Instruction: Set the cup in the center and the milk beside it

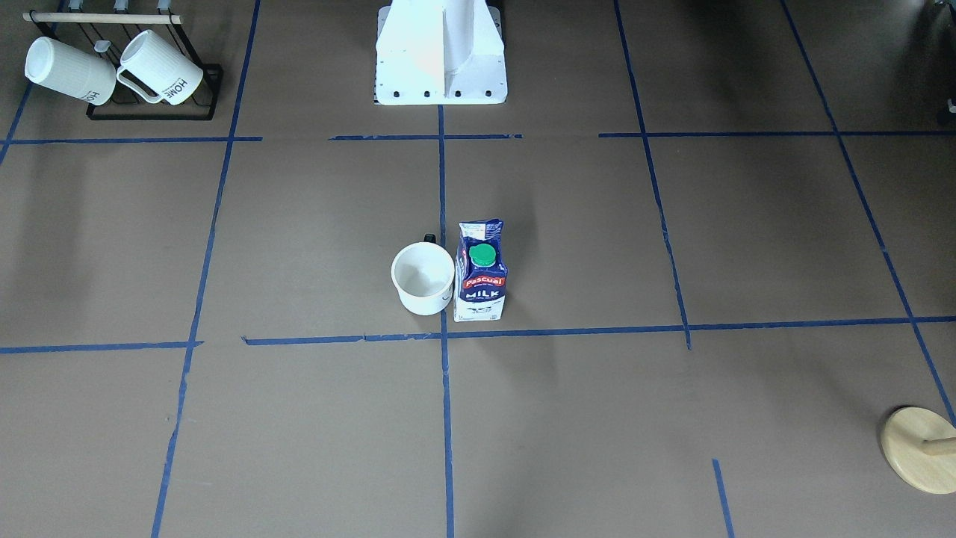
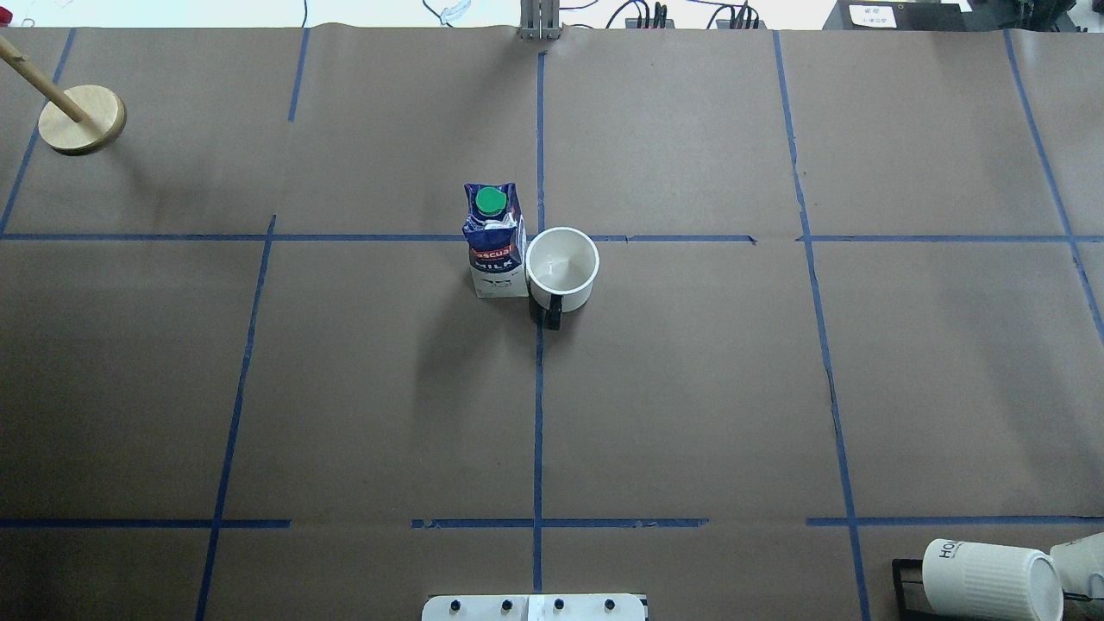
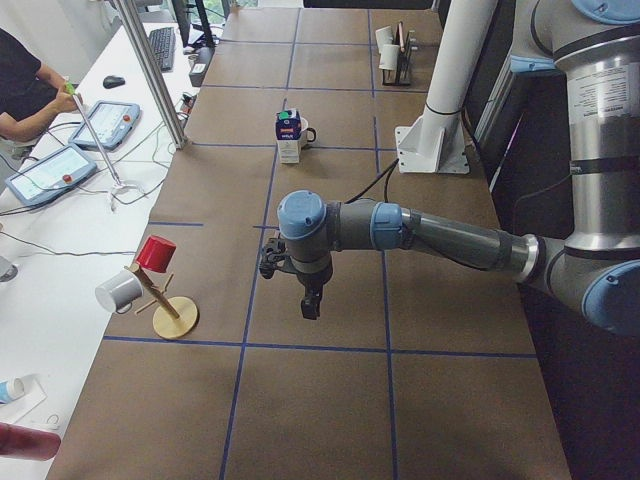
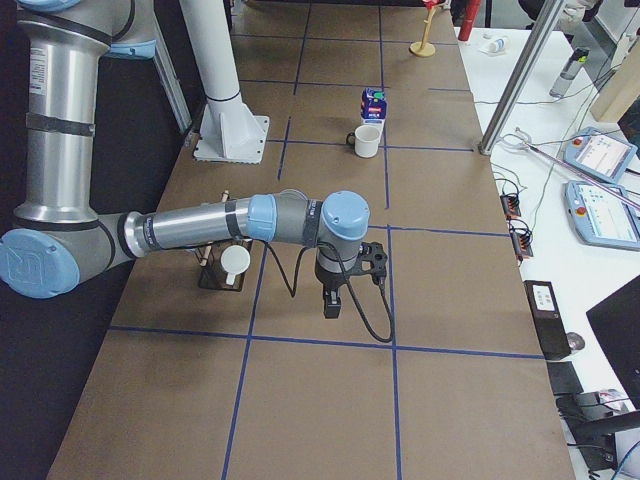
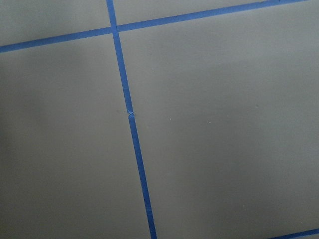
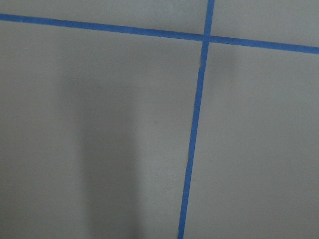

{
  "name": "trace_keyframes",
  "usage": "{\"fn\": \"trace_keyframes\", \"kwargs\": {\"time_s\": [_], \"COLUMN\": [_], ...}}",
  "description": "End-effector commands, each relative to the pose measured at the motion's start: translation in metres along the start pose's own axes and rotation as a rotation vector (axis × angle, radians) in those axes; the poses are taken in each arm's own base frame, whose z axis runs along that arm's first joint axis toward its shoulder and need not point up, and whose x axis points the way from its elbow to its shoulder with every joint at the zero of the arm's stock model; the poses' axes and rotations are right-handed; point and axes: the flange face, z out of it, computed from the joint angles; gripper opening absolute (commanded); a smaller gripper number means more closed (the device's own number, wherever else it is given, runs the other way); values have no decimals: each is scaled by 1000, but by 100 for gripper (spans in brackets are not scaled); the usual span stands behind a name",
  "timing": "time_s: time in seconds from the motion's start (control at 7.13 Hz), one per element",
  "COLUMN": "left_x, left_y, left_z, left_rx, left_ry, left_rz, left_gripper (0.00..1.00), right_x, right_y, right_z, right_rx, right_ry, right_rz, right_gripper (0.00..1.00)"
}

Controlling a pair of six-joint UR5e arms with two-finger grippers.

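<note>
The white cup (image 1: 423, 278) stands upright on the brown center (image 1: 444, 335) where the blue tape lines cross, its dark handle towards the robot. The blue and white milk (image 1: 480, 273) carton with a green cap stands upright right beside it, almost touching. Both also show in the overhead view, cup (image 2: 562, 267) and milk (image 2: 494, 246). The left gripper (image 3: 310, 305) hangs over bare table far from them, and so does the right gripper (image 4: 333, 305). They show only in the side views, so I cannot tell whether they are open or shut. The wrist views show only tape lines.
A black rack with ribbed white "HOME" mugs (image 1: 112, 71) stands at the table's corner on the robot's right. A wooden peg stand (image 2: 82, 119) stands at the far left corner. The white robot base (image 1: 441, 56) is at the near edge. An operator (image 3: 25, 90) sits beside the table.
</note>
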Motion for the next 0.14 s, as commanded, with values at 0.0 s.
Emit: {"fn": "trace_keyframes", "kwargs": {"time_s": [0.0], "left_x": [10], "left_y": [-7], "left_z": [-10], "left_rx": [20], "left_ry": [-8], "left_rz": [24], "left_gripper": [100], "right_x": [0], "right_y": [1], "right_z": [0], "right_rx": [-1], "right_ry": [-1], "right_rz": [-1], "right_gripper": [100]}}
